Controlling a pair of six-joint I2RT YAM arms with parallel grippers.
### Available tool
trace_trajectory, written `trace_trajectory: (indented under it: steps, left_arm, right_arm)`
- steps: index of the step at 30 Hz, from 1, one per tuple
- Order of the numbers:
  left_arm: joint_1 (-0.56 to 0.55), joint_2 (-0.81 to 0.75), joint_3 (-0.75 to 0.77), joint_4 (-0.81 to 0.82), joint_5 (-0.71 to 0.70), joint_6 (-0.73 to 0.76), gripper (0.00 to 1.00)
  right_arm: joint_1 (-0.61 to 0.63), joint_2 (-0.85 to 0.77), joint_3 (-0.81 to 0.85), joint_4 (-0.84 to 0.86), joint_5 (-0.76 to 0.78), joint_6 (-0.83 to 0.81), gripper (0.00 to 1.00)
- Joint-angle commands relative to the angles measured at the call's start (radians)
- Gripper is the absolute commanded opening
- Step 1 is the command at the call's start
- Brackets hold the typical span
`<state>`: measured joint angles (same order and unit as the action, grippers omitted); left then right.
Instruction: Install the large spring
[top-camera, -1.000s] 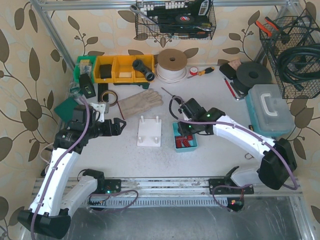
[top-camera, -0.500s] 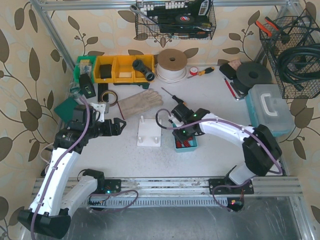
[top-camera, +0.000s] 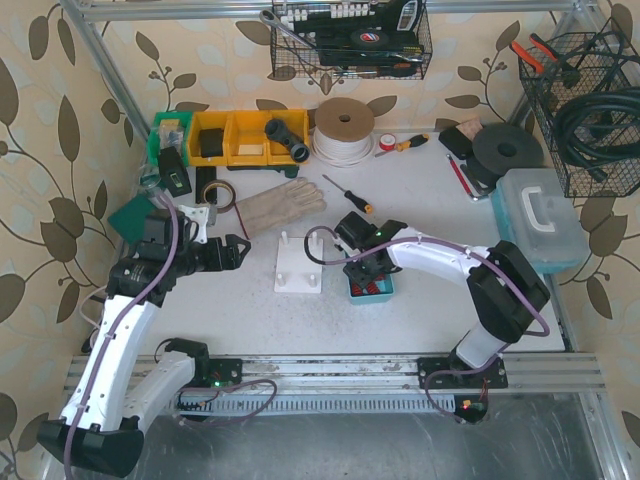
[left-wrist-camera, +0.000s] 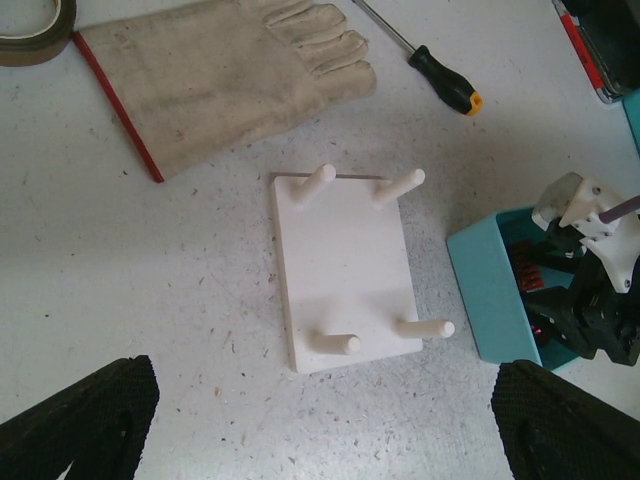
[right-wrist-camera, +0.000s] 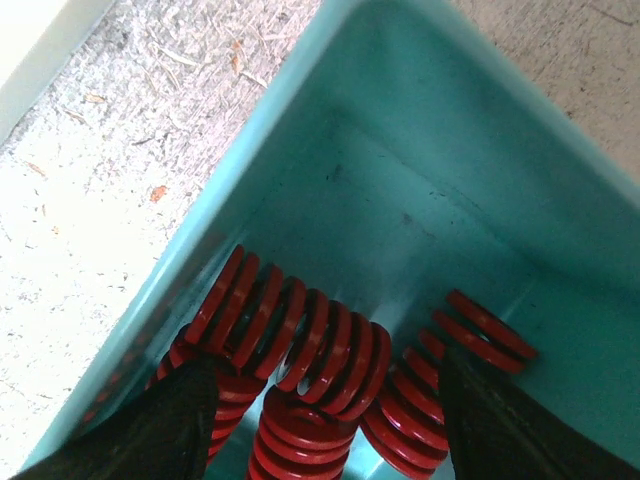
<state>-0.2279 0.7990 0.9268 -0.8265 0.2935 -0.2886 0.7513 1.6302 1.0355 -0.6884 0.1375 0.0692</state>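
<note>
Glove, screwdriver behind pegboard; springs hemmed w/in bin.

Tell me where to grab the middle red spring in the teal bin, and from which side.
Grip the middle spring across its coiled body, coming from straight above. It lies on its side, the teal bin walls it in and neighbouring springs crowd both flanks, so probably only the top is free.

bright diffuse light, faint shadows, close-up foreground slightly blurred
</note>
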Motion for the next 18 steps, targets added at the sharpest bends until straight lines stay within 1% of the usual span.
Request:
trace_trajectory:
  steps: [1,7,15,18]
  left_arm:
    - [0.016,0.007,-0.005,0.023,0.025,0.005,0.94]
    - [0.026,0.012,-0.007,0.026,0.033,0.006,0.94]
    - [0.037,0.019,-0.006,0.028,0.042,0.008,0.94]
    - [0.039,0.02,-0.006,0.029,0.044,0.008,0.94]
  right_arm:
    - [0.017,0.054,0.007,0.001,0.03,-0.016,0.62]
    - [0.019,0.051,0.009,0.001,0.028,-0.016,0.62]
    - [0.037,-0.099,0.0,-0.02,-0.019,-0.012,0.62]
    - [0.049,-0.129,-0.005,-0.019,-0.036,-0.008,0.62]
